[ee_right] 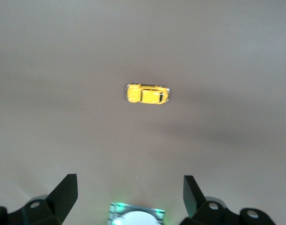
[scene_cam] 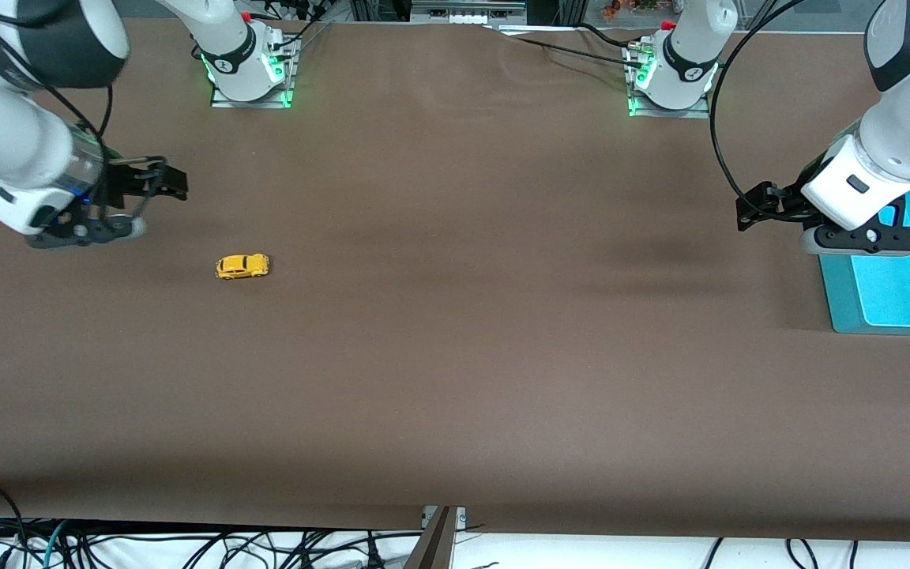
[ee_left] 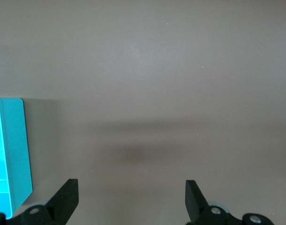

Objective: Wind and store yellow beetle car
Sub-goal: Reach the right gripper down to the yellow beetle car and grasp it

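Note:
The yellow beetle car (scene_cam: 242, 266) stands on its wheels on the brown table toward the right arm's end. It also shows in the right wrist view (ee_right: 148, 94), ahead of the open fingers. My right gripper (scene_cam: 167, 181) is open and empty, in the air over the table beside the car, toward the right arm's base. My left gripper (scene_cam: 749, 209) is open and empty, in the air beside the blue bin (scene_cam: 897, 292) at the left arm's end. The left wrist view shows its black fingertips (ee_left: 68, 192) wide apart over bare table.
The blue bin (ee_left: 11, 154) is an open box at the table's edge by the left arm. The two arm bases (scene_cam: 250, 67) stand along the table's top edge. Cables hang below the table's near edge.

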Robot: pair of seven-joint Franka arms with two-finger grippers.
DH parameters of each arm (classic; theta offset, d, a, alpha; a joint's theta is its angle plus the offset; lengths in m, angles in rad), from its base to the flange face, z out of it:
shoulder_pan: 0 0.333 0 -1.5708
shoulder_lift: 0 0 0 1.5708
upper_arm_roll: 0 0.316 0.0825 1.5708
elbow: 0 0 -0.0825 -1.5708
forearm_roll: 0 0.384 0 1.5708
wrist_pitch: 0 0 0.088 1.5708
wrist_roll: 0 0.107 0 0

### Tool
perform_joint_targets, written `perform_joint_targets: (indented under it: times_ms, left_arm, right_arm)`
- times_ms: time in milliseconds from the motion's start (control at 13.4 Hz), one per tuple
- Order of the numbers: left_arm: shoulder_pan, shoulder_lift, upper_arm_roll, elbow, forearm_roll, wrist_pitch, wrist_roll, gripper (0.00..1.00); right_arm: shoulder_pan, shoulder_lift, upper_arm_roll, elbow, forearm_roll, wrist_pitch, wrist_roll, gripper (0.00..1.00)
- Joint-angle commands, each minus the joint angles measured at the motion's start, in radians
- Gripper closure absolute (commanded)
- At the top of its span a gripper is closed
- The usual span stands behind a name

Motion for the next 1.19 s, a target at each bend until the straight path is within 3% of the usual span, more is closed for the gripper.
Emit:
perform_joint_targets:
  times_ms: [0,372,670,1116]
  left_arm:
    - [-0.007,0.014,0.004,0.031,0.01,-0.023,0.017,0.0]
    - [-0.007,0.014,0.004,0.031,0.008,-0.024,0.017,0.0]
    - [-0.007,0.014,0.004,0.031,0.008,-0.024,0.017,0.0]
    - [-0.006,0.014,0.004,0.029,0.008,-0.026,0.017,0.0]
  right_arm:
    - [-0.001,0.06,-0.004,0.005,-0.006,-0.011,-0.317,0.0]
    - [-0.001,0.119,-0.004,-0.066,-0.008,0.135,-0.729,0.0]
    - [-0.006,0.104,-0.009,-0.258,-0.006,0.378,-0.981,0.0]
    - [-0.006,0.105,-0.009,-0.528,-0.005,0.812,-1.197,0.0]
